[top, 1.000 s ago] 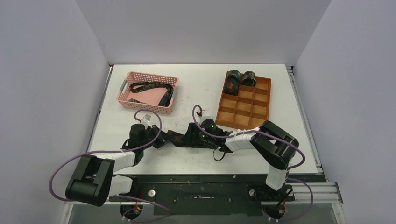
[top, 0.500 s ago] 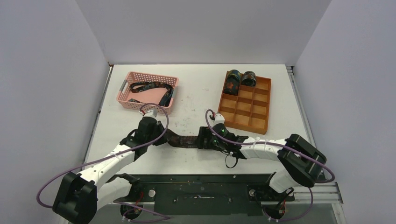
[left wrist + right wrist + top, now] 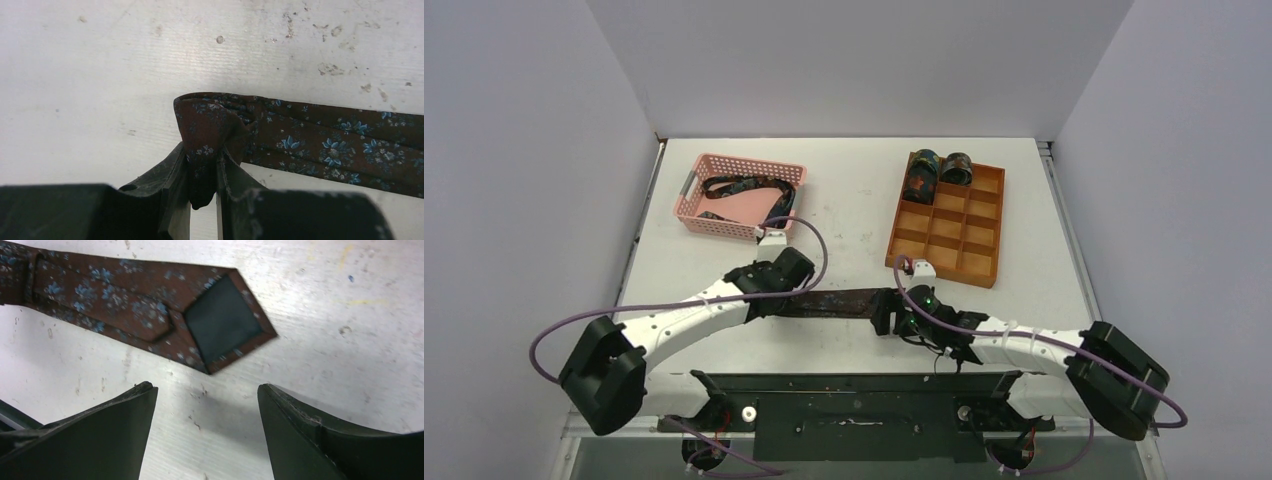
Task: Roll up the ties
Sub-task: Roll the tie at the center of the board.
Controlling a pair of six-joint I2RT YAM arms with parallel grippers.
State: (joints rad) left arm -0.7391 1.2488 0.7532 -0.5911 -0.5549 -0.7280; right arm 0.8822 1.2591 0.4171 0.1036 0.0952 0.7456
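A dark brown tie (image 3: pixel 844 301) with small blue flowers lies flat and straight on the white table (image 3: pixel 844 200) between my two grippers. My left gripper (image 3: pixel 202 161) is shut on its folded left end (image 3: pixel 205 120), which bunches up between the fingers; from above, the left gripper (image 3: pixel 796 290) sits at that end. My right gripper (image 3: pixel 205 390) stands open just short of the tie's pointed end (image 3: pixel 225 320), whose dark lining faces up, and touches nothing. In the top view the right gripper (image 3: pixel 888 318) is at the tie's right tip. Three rolled ties (image 3: pixel 921 172) (image 3: pixel 956 167) stand in the tray.
A pink basket (image 3: pixel 692 210) at the back left holds more loose ties (image 3: pixel 749 187). An orange wooden tray (image 3: pixel 964 235) with square compartments sits at the back right. Purple cables loop over both arms. The table's near edge runs just in front of the grippers.
The right gripper opened, let go of the tie and drew back to the right. The left gripper rose a little, holding its end. The tie now lies stretched straight.
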